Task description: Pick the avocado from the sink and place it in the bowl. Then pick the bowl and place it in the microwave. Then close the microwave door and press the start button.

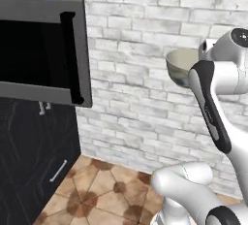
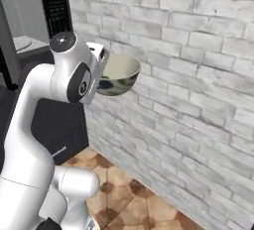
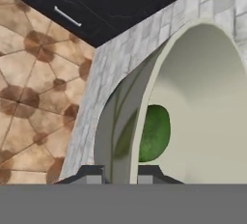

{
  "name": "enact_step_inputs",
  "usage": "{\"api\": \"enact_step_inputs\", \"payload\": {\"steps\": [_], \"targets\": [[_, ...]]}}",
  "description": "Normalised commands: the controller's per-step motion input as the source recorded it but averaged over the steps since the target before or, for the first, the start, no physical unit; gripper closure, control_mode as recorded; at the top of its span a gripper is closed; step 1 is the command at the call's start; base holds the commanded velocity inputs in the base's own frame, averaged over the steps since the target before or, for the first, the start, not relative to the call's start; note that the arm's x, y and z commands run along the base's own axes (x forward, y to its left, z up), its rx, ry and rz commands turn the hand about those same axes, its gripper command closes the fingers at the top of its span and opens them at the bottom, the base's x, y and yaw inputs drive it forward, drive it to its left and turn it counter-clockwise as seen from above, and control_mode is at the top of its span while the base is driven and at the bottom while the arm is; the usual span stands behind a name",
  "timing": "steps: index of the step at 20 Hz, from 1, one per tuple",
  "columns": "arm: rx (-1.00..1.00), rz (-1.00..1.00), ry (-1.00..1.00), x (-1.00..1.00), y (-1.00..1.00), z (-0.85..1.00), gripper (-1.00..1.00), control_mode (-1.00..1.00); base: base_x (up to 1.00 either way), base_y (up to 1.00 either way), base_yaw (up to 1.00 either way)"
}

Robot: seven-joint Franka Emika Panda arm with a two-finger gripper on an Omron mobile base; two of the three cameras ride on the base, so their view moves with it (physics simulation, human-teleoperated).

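Observation:
My gripper (image 3: 120, 172) is shut on the rim of the pale cream-green bowl (image 3: 202, 97), one finger inside the wall and one outside. The dark green avocado (image 3: 154, 132) lies inside the bowl. I hold the bowl (image 2: 119, 73) up in the air close to the brick wall, to the right of the microwave (image 2: 30, 21). The microwave's pale interior is open, and its dark button panel (image 2: 57, 8) is on the right. The microwave door (image 1: 43, 49) stands swung open with its black bar handle (image 1: 72, 56) towards the bowl (image 1: 180, 64).
A white brick wall (image 1: 145, 73) runs close behind the bowl. Dark cabinets (image 1: 29, 161) with steel handles stand below the microwave. A brown tiled floor (image 1: 101, 190) lies beneath. My own white arm (image 2: 39, 105) reaches up to the bowl.

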Motion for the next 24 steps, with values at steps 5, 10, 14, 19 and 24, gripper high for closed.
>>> {"api": "enact_step_inputs", "payload": {"steps": [5, 10, 14, 19, 24], "targets": [[0.0, 0.0, 0.0, 0.0, 0.0, 0.0, 1.0, 1.0, 0.84, -0.48, 0.6], [0.0, 0.0, 0.0, 0.0, 0.0, 0.0, 1.0, 1.0, 0.3, -0.3, 0.63], [0.0, 0.0, 0.0, 0.0, 0.0, 0.0, 1.0, 1.0, 0.0, 0.03, 0.56], [0.0, 0.0, 0.0, 0.0, 0.0, 0.0, 1.0, 1.0, 0.3, 0.05, 0.46], [0.0, 0.0, 0.0, 0.0, 0.0, 0.0, 1.0, 1.0, 0.53, -0.29, 0.44]]}}
